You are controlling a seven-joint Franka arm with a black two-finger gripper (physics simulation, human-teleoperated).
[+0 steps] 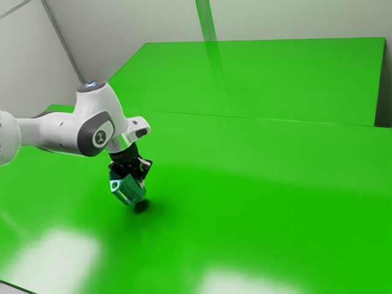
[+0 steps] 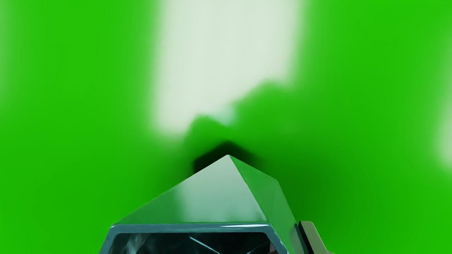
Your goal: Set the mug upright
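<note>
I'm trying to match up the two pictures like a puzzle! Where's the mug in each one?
Exterior view: the mug is left of the middle, tilted, just below the gripper.
Wrist view: the mug is beside a fingertip, with its open end facing the camera.
Shared landmark: the dark shadow on the green table, right by the mug in both views.
</note>
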